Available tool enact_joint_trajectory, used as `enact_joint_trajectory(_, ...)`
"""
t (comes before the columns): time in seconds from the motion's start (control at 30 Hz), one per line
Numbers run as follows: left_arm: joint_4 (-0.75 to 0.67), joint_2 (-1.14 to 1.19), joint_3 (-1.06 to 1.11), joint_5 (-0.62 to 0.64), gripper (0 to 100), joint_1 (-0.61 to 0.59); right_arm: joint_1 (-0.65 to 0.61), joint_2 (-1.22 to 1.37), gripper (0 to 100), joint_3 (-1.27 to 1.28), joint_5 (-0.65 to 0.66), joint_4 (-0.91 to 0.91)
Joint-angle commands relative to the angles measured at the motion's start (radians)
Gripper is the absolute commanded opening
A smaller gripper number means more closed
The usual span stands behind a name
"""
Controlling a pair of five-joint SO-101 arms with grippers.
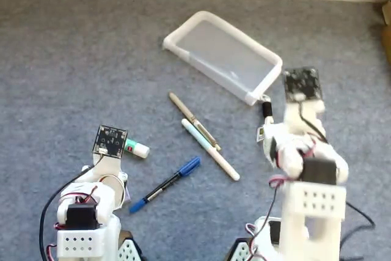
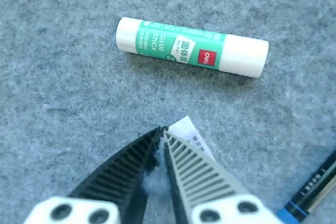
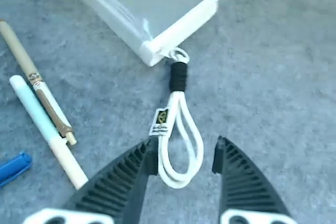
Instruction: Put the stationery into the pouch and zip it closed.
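The translucent white pouch (image 1: pixel 223 56) lies open at the back, its zipper cord loop (image 3: pixel 178 129) trailing toward the right arm. My right gripper (image 3: pixel 184 148) is open well above the mat, and the loop lies below its fingers. A green-and-white glue stick (image 2: pixel 191 47) rests on the mat a short way ahead of my left gripper (image 2: pixel 161 129), which is shut and holds nothing. Mid-table lie a beige pen (image 1: pixel 194 120), a white-and-mint pen (image 1: pixel 211 150) and a blue pen (image 1: pixel 165 184).
A grey felt mat (image 1: pixel 73 59) covers the table. The beige pen (image 3: pixel 37 85) and the white-and-mint pen (image 3: pixel 44 129) lie side by side near the pouch (image 3: pixel 152 9). The blue pen's end (image 2: pixel 315 187) is close beside my left gripper.
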Motion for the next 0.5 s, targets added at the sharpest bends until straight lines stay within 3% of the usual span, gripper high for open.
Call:
enact_joint_trajectory(0.0,0.005,-0.005,0.021,0.006,1,-0.013,-0.033,0.116,17.3,-0.065,0.012,-0.108)
enact_joint_trajectory(0.2,0.005,-0.005,0.021,0.006,1,-0.013,-0.036,0.312,13.8,-0.071,0.012,-0.24)
enact_joint_trajectory(0.47,0.005,-0.005,0.021,0.006,1,-0.013,-0.058,0.648,12.2,-0.282,0.012,-0.249)
